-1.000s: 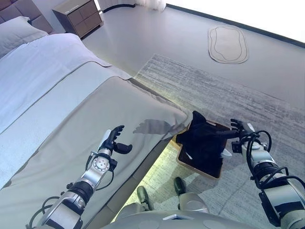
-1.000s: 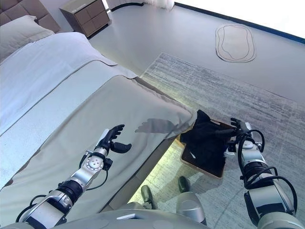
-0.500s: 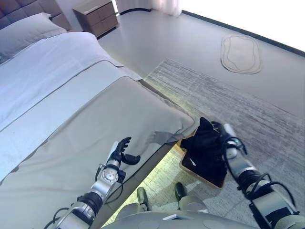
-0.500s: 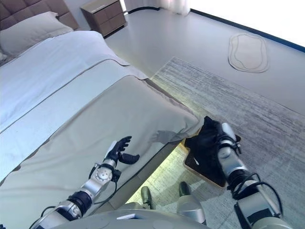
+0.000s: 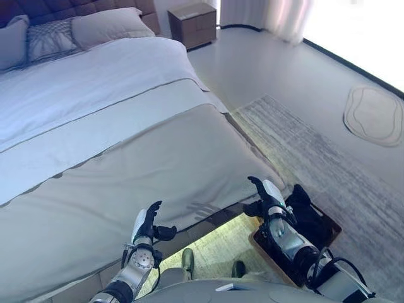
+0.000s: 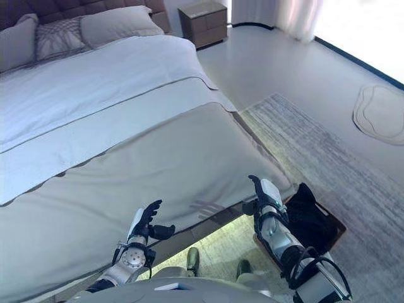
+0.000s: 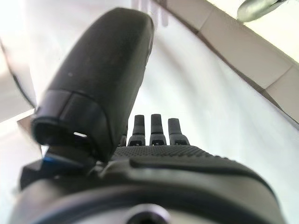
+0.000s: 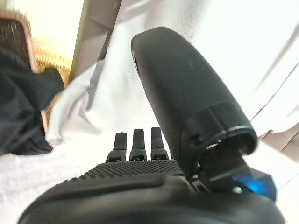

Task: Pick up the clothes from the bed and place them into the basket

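Dark clothes (image 5: 307,211) lie heaped in a wooden basket (image 6: 339,228) on the floor by the bed's near corner; they also show in the right wrist view (image 8: 21,109). The bed (image 5: 126,151) has a smooth grey cover and a white sheet. My right hand (image 5: 266,192) is open and empty, raised at the bed's corner just left of the basket. My left hand (image 5: 145,226) is open and empty over the cover's near edge. In the left wrist view its fingers (image 7: 152,126) are straight above the cover.
Pillows (image 5: 104,25) lie at the head of the bed. A wooden nightstand (image 5: 192,24) stands beyond them. A grey carpet (image 5: 303,139) lies beside the bed, and a small oval mat (image 5: 375,117) lies on the floor at far right.
The camera has swung towards the bed. My right hand has left the basket and moved left to the bed's corner, empty. The dark clothes stay in the basket.
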